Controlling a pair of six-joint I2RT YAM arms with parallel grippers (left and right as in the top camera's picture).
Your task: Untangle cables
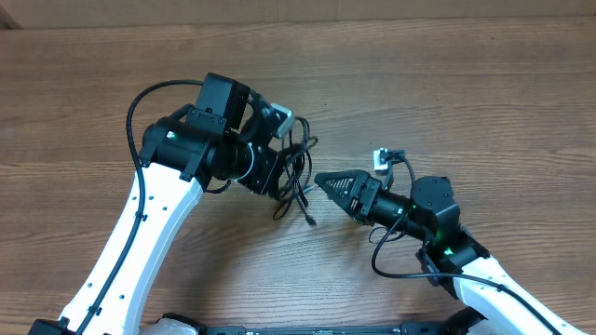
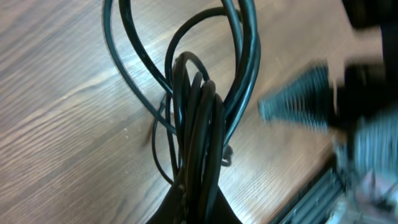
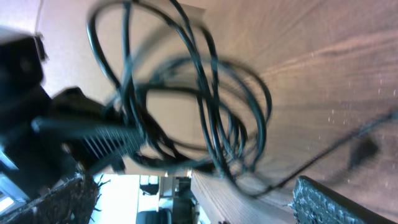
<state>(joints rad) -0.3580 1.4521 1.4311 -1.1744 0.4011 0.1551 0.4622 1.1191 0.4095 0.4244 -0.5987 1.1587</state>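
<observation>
The cables (image 1: 297, 166) are a tangle of thin black loops at the table's middle. One loose end with a small dark plug (image 1: 309, 221) hangs above the wood. My left gripper (image 1: 279, 173) is shut on a bunch of strands and holds the loops up; in the left wrist view the cables (image 2: 199, 118) run into the jaws (image 2: 196, 211). My right gripper (image 1: 323, 180) is open and empty, just right of the tangle and pointing at it. The right wrist view shows the loops (image 3: 208, 118) ahead of its spread fingers (image 3: 180, 199).
The wooden table (image 1: 447, 84) extends around both arms. The thicker black wires (image 1: 382, 256) of the arms (image 1: 135, 107) loop at the left arm and the right arm. The right gripper's fingers show blurred in the left wrist view (image 2: 298, 106).
</observation>
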